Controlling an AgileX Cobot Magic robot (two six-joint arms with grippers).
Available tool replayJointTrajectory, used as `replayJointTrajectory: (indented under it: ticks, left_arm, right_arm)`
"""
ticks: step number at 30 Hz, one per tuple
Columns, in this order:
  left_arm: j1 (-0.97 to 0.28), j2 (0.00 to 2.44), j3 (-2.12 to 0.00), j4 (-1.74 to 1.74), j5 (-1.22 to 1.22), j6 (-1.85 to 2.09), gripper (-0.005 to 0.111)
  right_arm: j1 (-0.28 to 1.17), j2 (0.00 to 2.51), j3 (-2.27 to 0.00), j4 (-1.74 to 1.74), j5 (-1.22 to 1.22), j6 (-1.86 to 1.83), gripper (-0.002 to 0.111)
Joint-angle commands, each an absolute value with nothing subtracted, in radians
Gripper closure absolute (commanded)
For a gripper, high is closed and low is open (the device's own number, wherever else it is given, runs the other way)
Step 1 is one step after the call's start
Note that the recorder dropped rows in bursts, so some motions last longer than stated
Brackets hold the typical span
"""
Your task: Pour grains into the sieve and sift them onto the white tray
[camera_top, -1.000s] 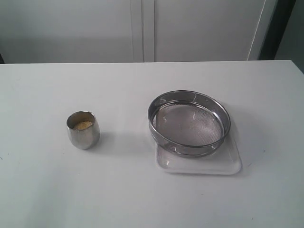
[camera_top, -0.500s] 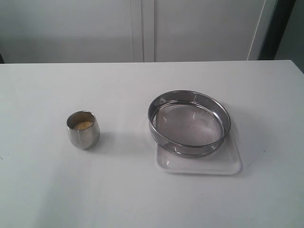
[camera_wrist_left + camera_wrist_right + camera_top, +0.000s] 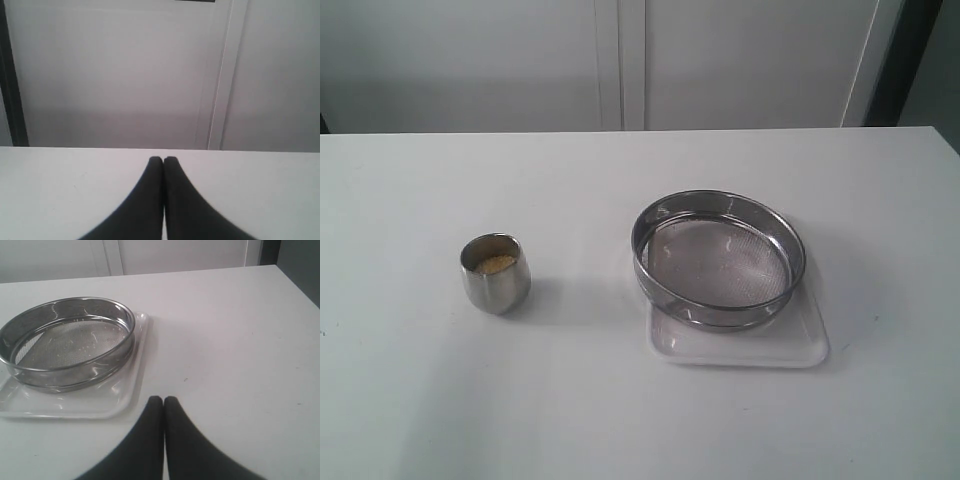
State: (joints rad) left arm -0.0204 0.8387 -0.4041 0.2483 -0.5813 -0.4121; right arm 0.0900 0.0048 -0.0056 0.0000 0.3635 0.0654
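Sieve point(image 3: 718, 262) sits flat on the white tray point(image 3: 750, 350), pushed toward the tray's far side, so a bare strip of tray shows at the near edge. Both are on the right half of the white table point(image 3: 620, 420) in the exterior view. A small steel cup point(image 3: 496, 282) stands upright on the left, well apart from the sieve. The grains point(image 3: 497, 263) are inside the cup and look yellowish; single grains are too small to tell apart.

Left gripper point(image 3: 163, 160) has its fingers pressed together with nothing between them. It is high over bare table and faces the pale wall point(image 3: 115, 75). Right gripper point(image 3: 163, 400) also has its fingers together and empty, over the table just beside the tray's corner, with sieve and tray close ahead. Neither gripper touches anything.
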Motion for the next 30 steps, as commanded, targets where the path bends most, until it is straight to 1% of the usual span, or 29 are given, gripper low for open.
replayJointTrajectory:
  ticks: [1, 6, 7, 9, 15, 19, 22, 26, 30]
  left_arm:
    - [-0.026, 0.906, -0.410, 0.339, -0.665, -0.474, 0.107]
    - [-0.026, 0.976, -0.410, 0.558, -0.762, -0.561, 0.106]
    - [-0.026, 0.989, -0.410, 0.577, -0.785, -0.584, 0.104]
    - [-0.026, 1.017, -0.410, 0.589, -0.823, -0.600, 0.095]
    - [-0.026, 1.109, -0.410, 0.589, -0.943, -0.600, 0.051]
    - [-0.026, 1.165, -0.410, 0.599, -1.020, -0.587, 0.018]
    - [-0.026, 1.199, -0.410, 0.601, -1.056, -0.587, 0.001]
    - [-0.026, 1.239, -0.410, 0.637, -1.093, -0.566, 0.002]
    - [-0.026, 1.288, -0.410, 0.674, -1.180, -0.543, 0.002]
  right_arm:
    - [0.092, 0.000, 0.000, 0.000, 0.350, 0.065, 0.108]
    - [0.092, 0.000, 0.000, 0.000, 0.350, 0.065, 0.108]
    - [0.092, 0.000, 0.000, 0.000, 0.350, 0.065, 0.108]
    - [0.092, 0.000, 0.000, 0.000, 0.350, 0.065, 0.108]
    - [0.092, 0.000, 0.000, 0.000, 0.350, 0.065, 0.108]
    - [0.092, 0.000, 0.000, 0.000, 0.350, 0.065, 0.108]
    - [0.092, 0.000, 0.000, 0.000, 0.350, 0.065, 0.108]
    - [0.092, 0.000, 0.000, 0.000, 0.350, 0.065, 0.108]
    - [0.092, 0.000, 0.000, 0.000, 0.350, 0.065, 0.108]
